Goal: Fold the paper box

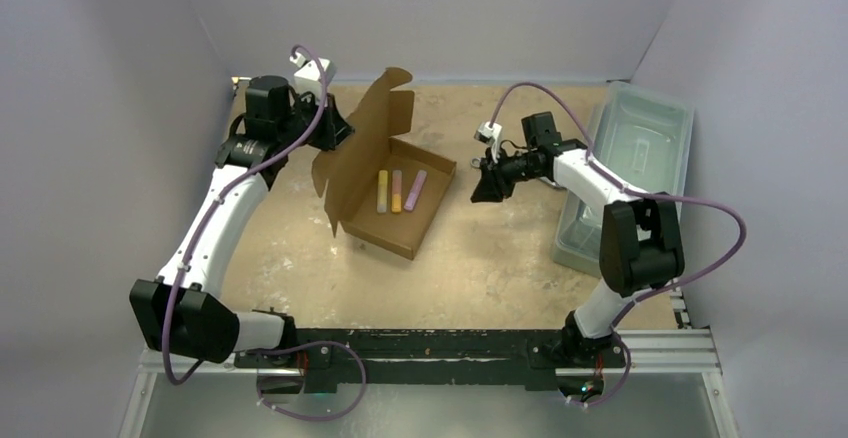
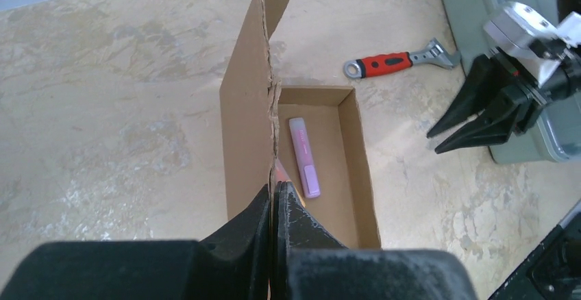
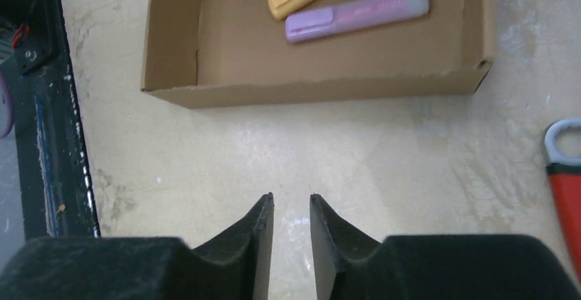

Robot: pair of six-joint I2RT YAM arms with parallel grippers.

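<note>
mottled beige tabletop (image 1: 500,258) carried the paper box (image 1: 395,198) at its centre, lid (image 2: 246,108) upright — your left gripper (image 2: 274,197) clamped its edge. your right gripper (image 3: 291,211) hovered near a side wall, jaws slightly parted, empty. you'd have done best swinging the lid over slowly, steadying that wall.

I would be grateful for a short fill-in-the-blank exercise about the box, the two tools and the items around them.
1. The left tool is shut on the upright lid of the paper box, while the right tool holds ____.
2. Inside the box lie ____ highlighters.
3. The wrench on the table has a ____ handle.

Missing words: nothing; three; red.
</note>
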